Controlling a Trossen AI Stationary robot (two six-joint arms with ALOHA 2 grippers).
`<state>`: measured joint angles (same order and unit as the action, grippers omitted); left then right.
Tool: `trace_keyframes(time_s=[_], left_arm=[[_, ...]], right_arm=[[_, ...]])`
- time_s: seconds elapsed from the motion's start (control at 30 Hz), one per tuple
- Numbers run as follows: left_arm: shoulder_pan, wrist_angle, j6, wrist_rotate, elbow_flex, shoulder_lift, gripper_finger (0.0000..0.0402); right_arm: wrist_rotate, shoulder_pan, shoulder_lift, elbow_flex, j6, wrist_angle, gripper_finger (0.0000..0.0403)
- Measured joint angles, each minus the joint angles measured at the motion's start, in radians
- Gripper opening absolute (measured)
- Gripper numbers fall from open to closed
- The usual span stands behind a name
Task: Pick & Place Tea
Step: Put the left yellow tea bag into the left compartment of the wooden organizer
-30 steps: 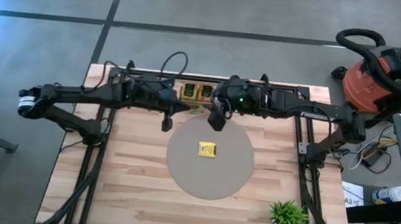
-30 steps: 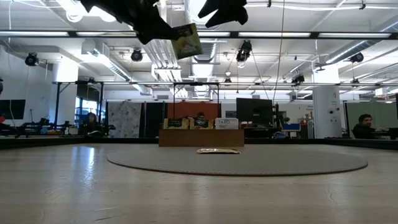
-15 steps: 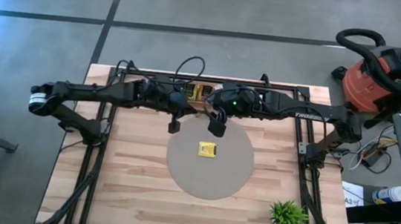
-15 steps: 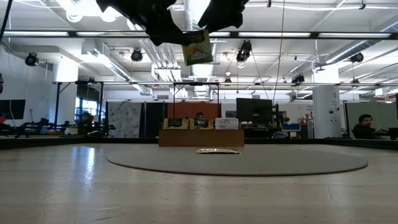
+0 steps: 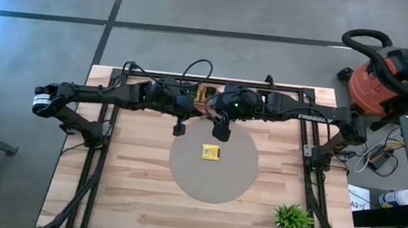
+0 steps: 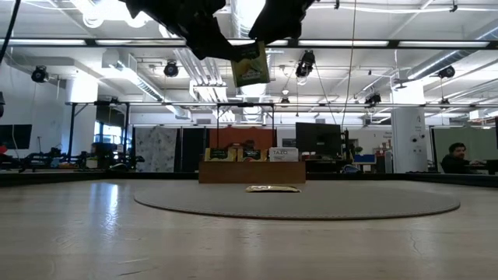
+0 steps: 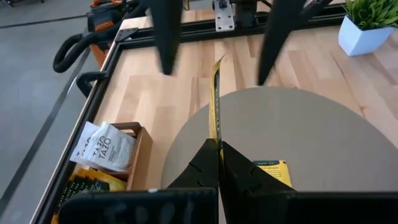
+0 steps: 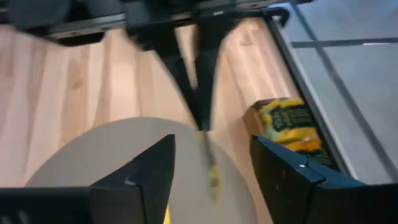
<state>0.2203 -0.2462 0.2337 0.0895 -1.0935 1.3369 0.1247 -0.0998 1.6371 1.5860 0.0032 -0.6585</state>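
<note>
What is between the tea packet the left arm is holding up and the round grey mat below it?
Nothing visible. The left gripper is shut on a yellow tea packet hanging in the air near the round grey mat's far edge. The right gripper, fingers open, flanks the packet rather than sitting beneath. Another yellow packet lies flat near mid-mat.

1. Surface: a light wooden butcher-block top, bordered by a black metal frame along its sides and far edge.
2. Round grey mat: laid flat near the middle of the surface.
3. Yellow tea packet: laid flat on the mat, near its centre.
4. Brown wooden tray: set at the far edge of the surface, just beyond the mat; tea packets are held upright in it, white ones among them.
5. Small green plant: placed in a white pot at the near right corner, well apart from the mat.
</note>
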Motion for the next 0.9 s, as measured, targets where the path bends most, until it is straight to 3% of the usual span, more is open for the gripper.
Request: trace_keyframes(time_s=[0.33, 0.67, 0.9], left_arm=[[0.0, 0.0, -0.003, -0.001, -0.006, 0.0, 0.0], [-0.001, 0.0, -0.009, 0.001, -0.002, 0.0, 0.0], [-0.001, 0.0, -0.01, 0.0, -0.002, 0.0, 0.0]], right_arm=[[-0.031, 0.0, 0.029, -0.008, -0.02, -0.014, 0.0128], [-0.031, 0.0, 0.03, -0.008, -0.024, -0.015, 0.0016], [-0.03, 0.0, 0.03, -0.009, -0.011, -0.016, 0.0008]])
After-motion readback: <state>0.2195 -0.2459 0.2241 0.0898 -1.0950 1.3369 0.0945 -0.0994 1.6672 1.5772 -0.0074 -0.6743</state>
